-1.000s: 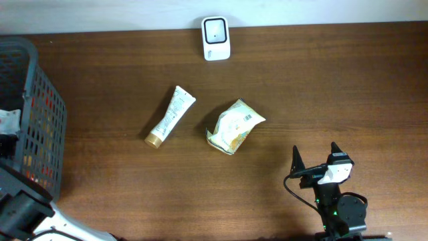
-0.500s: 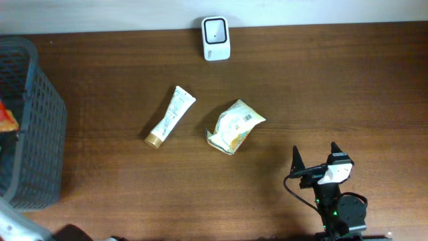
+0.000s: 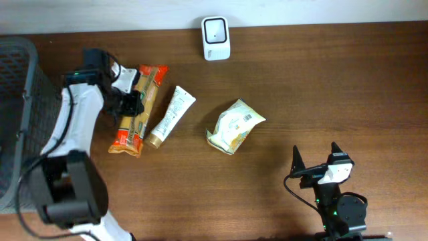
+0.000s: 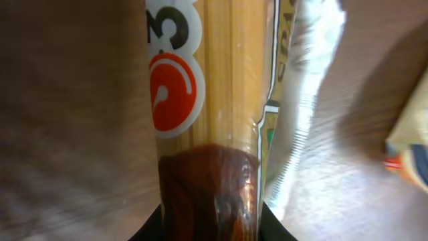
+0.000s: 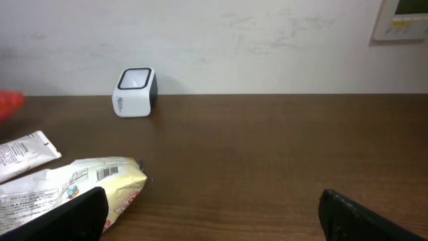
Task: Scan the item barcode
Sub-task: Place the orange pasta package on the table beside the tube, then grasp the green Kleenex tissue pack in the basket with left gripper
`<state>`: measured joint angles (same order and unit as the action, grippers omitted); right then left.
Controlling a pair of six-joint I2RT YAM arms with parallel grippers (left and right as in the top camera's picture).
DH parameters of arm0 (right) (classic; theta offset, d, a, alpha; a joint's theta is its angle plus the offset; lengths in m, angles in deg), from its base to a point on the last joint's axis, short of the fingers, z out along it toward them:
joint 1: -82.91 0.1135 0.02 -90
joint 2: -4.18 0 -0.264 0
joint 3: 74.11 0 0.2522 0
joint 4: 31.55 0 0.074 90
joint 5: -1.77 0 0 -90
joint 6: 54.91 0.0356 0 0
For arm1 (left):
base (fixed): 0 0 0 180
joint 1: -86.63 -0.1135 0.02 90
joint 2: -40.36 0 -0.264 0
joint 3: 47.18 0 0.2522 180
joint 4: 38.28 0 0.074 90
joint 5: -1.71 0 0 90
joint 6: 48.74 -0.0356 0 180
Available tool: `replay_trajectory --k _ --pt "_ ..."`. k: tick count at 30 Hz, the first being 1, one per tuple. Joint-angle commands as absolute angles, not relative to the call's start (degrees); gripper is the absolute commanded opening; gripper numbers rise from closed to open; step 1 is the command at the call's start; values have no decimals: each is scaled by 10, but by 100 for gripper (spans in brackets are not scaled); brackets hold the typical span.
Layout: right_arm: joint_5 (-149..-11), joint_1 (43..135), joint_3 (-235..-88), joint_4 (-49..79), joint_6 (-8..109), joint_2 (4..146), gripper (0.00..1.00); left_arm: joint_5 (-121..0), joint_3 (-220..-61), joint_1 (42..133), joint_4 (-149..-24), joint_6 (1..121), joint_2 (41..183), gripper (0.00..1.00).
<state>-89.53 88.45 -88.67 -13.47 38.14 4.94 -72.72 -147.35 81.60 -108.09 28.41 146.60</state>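
A long red and orange spaghetti pack (image 3: 128, 134) is held in the air just left of the white tube (image 3: 171, 116). My left gripper (image 3: 133, 102) is shut on the pack's middle. In the left wrist view the pack (image 4: 207, 100) runs straight up from between the jaws, and the gripper (image 4: 208, 227) squeezes its dark red part. The white barcode scanner (image 3: 215, 38) stands at the table's far edge, also in the right wrist view (image 5: 136, 92). My right gripper (image 3: 314, 159) rests open at the front right, with nothing between its fingers (image 5: 214, 217).
A cream snack pouch (image 3: 235, 125) with a barcode facing up lies mid-table, and shows in the right wrist view (image 5: 73, 187). A dark mesh basket (image 3: 20, 134) stands at the left edge. The tube (image 4: 307, 100) lies close beside the pack.
My left arm has swung in from the basket side, carrying the spaghetti pack rightward to just beside the tube. The right arm has not moved.
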Motion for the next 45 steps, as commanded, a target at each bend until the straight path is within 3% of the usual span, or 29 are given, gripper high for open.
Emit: replay_trajectory --k 1,8,13,14,15,16,19,21,25,26,29,31,35,39,41,45 --pt "-902 881 -882 -133 385 47 99 -718 -1483 831 -1071 275 1536 0" --pt "-905 881 -882 -133 382 47 99 -689 -1482 911 -1093 164 1569 0" --pt "-915 881 -882 -134 321 47 99 -611 -1482 926 -1099 158 1569 0" --pt "-915 881 -882 -134 321 47 99 -611 -1482 926 -1103 158 1569 9" --pt "-915 881 -882 -134 321 47 99 -613 -1482 926 -1111 158 1569 82" --pt "-915 881 -882 -134 321 47 99 -611 -1482 926 -1114 158 1569 100" --pt "-915 881 -882 -134 321 47 99 -611 -1566 923 -1147 174 1539 99" --pt "-915 881 -882 -134 321 47 99 -636 -1709 911 -1213 177 1494 100" --pt "-915 881 -882 -134 321 47 99 -789 -1909 859 -1252 287 1429 99" --pt "-915 881 -882 -134 321 47 99 -864 -1969 804 -1250 339 1393 99" --pt "-915 881 -882 -134 321 47 99 -932 -1982 679 -1247 417 1364 99" --pt "-915 881 -882 -134 321 47 99 -933 -1949 579 -1247 463 1370 99" --pt "-915 881 -882 -134 321 47 99 -933 -1799 476 -1183 460 1374 100" --pt "-915 881 -882 -134 321 47 99 -932 -1606 418 -1059 344 1374 99" --pt "-915 881 -882 -134 321 47 99 -931 -1513 393 -972 225 1375 99" --pt "-915 881 -882 -134 321 47 99 -875 -1473 350 -920 64 1415 100"
